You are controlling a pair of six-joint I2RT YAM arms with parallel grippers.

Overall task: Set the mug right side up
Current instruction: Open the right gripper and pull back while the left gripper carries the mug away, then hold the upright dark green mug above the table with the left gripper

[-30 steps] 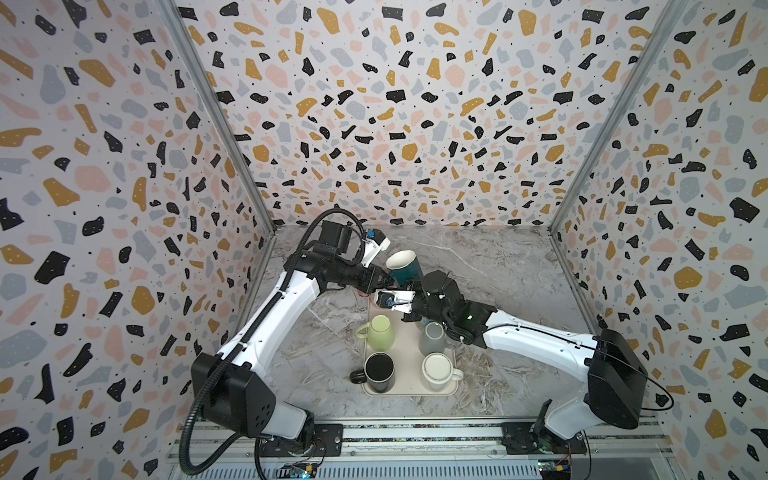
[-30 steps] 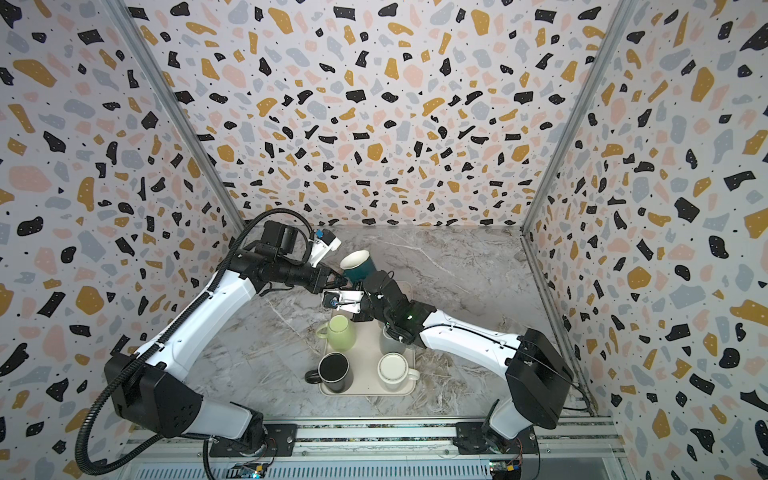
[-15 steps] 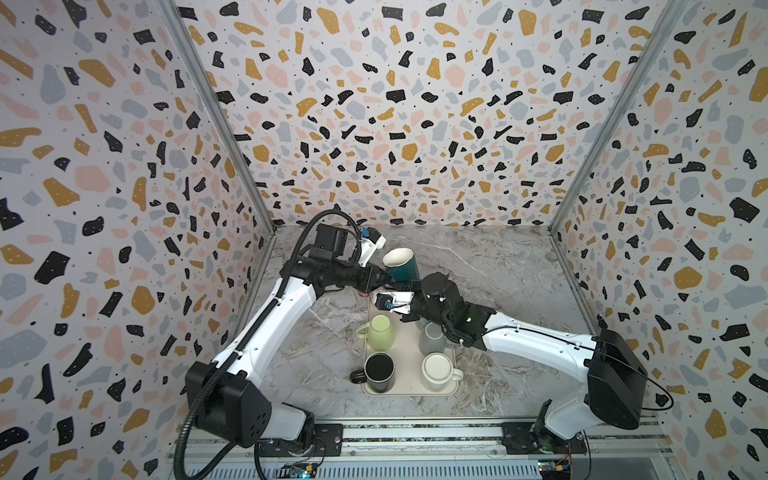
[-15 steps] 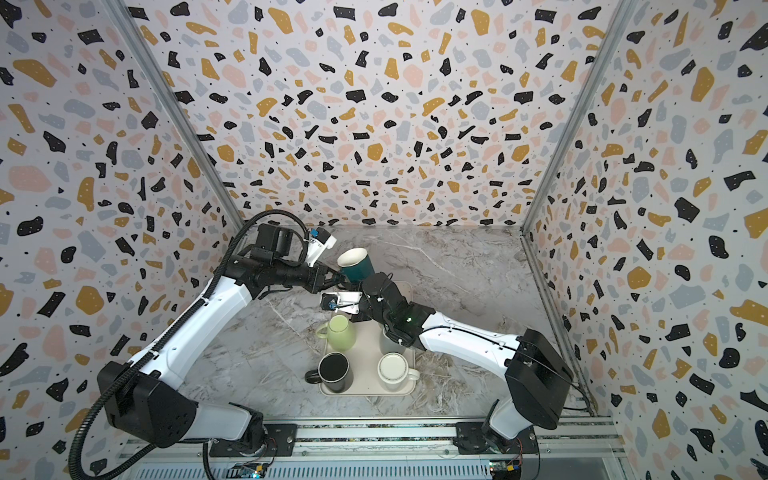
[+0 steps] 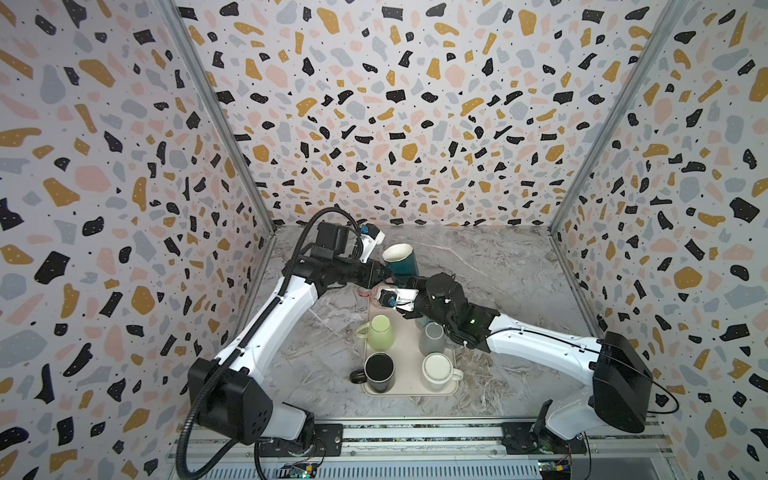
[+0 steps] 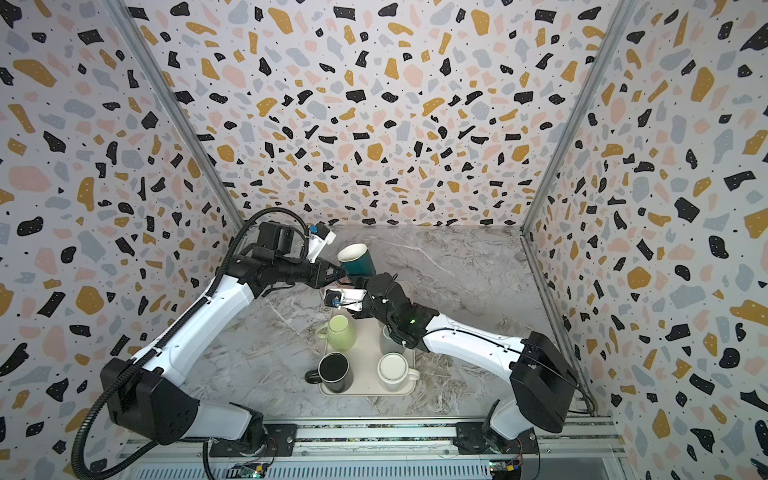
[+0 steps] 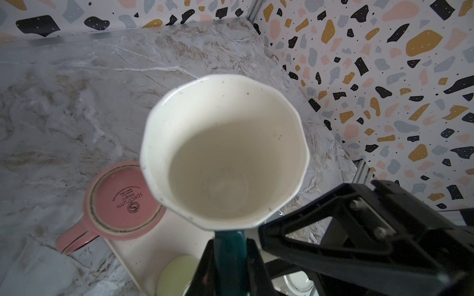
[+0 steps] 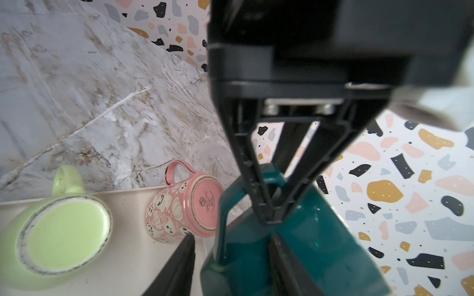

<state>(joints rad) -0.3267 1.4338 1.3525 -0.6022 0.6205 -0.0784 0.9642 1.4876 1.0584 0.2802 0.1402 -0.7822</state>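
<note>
The teal mug (image 5: pixel 401 259) (image 6: pixel 356 259) hangs in the air above the far end of the tray, tilted, with its cream inside (image 7: pixel 225 153) facing up and back. My left gripper (image 5: pixel 386 272) (image 6: pixel 341 272) (image 7: pixel 230 246) (image 8: pixel 272 217) is shut on the mug's handle. My right gripper (image 5: pixel 409 283) (image 6: pixel 365 283) (image 8: pixel 232 246) sits just under the mug (image 8: pixel 307 243) with its jaws apart. One of its fingers (image 8: pixel 184 256) stands clear of the mug wall.
A cream tray (image 5: pixel 409 388) holds a light green mug (image 5: pixel 380 332), a grey mug (image 5: pixel 432 338), a black mug (image 5: pixel 379 368) and a white mug (image 5: pixel 438 368). A pink mug (image 7: pixel 123 200) (image 8: pixel 189 205) stands upside down at the tray's far end, below the grippers.
My right gripper's jaws have spread apart and let go of the teal mug. The left gripper keeps its hold on the handle and has shifted slightly back with the mug.
</note>
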